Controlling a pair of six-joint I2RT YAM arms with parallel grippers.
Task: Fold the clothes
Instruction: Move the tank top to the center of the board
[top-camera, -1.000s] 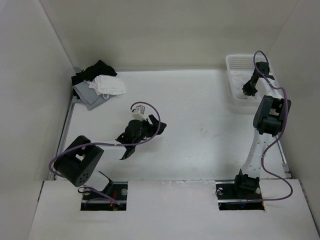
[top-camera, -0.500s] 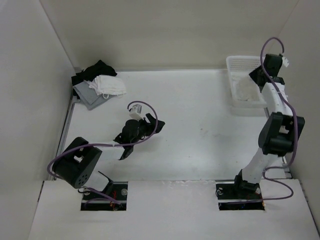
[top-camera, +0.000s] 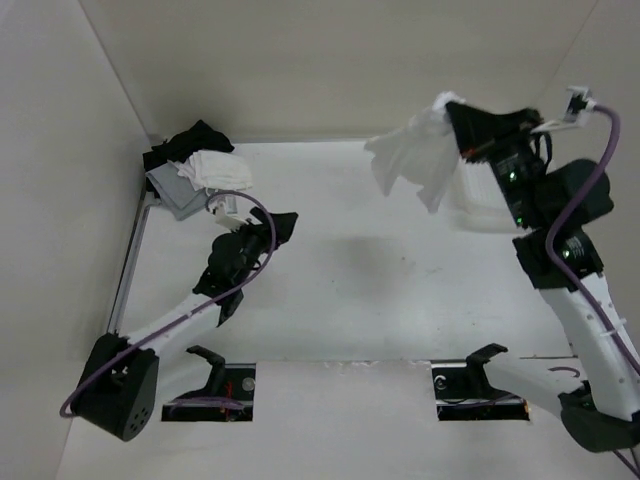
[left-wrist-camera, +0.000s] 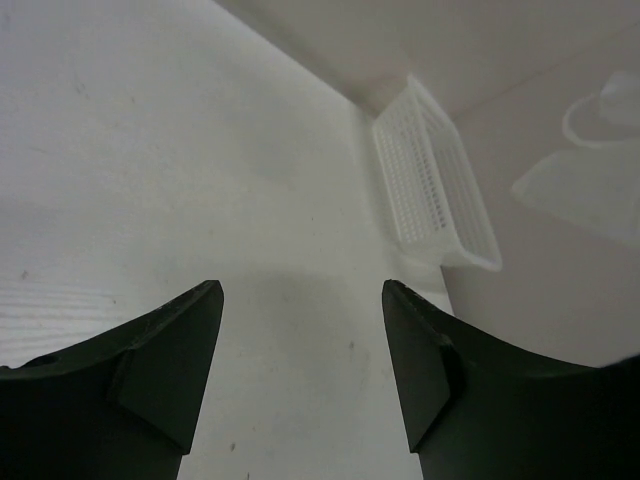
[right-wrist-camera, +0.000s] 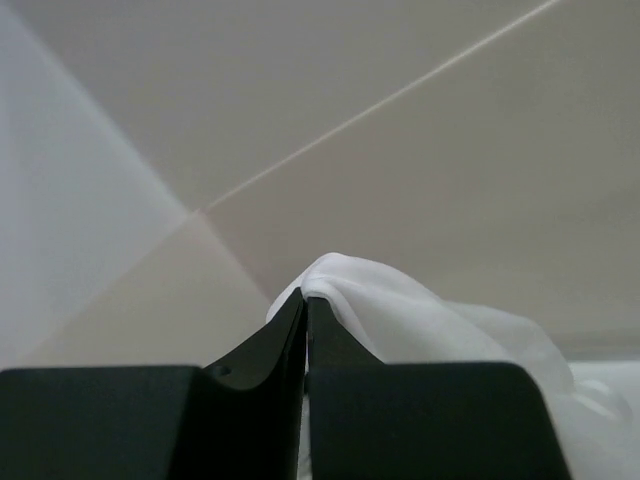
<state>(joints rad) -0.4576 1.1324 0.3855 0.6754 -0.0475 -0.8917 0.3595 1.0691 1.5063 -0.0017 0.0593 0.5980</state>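
Step in hand, as judged: carrying garment out to open table for spreading.
- Right gripper (top-camera: 455, 118): jaws pressing tight together, pinching bunched edge of white top (top-camera: 415, 160).
- Top: hanging in air at 1 o'clock, above table (top-camera: 400, 290), near basket (left-wrist-camera: 430, 190).
- Doing it well: lowering slowly toward centre, letting hem touch first, then dragging flat.
- Left gripper (left-wrist-camera: 300, 300): hovering at 9 o'clock, jaws standing apart, holding nothing, touching nothing.

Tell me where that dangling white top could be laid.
The white table's middle is bare, between the black left arm and the white plastic mesh basket. A heap of black, grey and white garments crowds the far-left corner.
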